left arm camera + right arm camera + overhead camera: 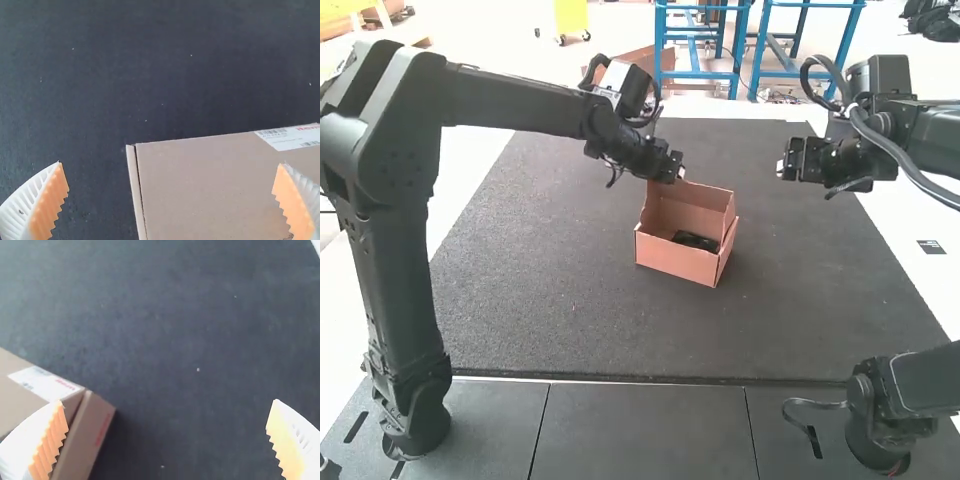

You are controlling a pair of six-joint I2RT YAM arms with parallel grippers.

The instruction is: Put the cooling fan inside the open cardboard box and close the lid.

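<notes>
- Jaws of the left gripper (669, 168) stand wide apart and hold nothing. It hovers at the top edge of the raised lid (688, 206), behind its far-left corner. In the left wrist view the lid's labelled outer face lies between the orange pads (47, 200). I cannot tell whether anything touches it.
- At the middle of the black mat (540, 260) sits the cardboard box (682, 258), open, with its lid standing roughly upright along the far side.
- A dark object lies on the box floor, which I take to be the cooling fan (696, 240). It sits low, below the rim.
- To the right, the right gripper (786, 160) hangs in the air, well apart from the box and at about the height of the lid's top. Its jaws are spread wide too, and it grips nothing.
- Progress, as I judge it: the fan is in, so the first half is done. Closing the lid remains, and it has not yet begun to tip forward.
- Edges and room: the lid's top edge faces the left gripper, so a forward push looks possible. The lid's right end carries a side flap that may need tucking in. Bare mat surrounds the box on all sides, well clear of the table (380, 300) edge. Both arms have open space to move, though a light box may slide when pushed.
</notes>
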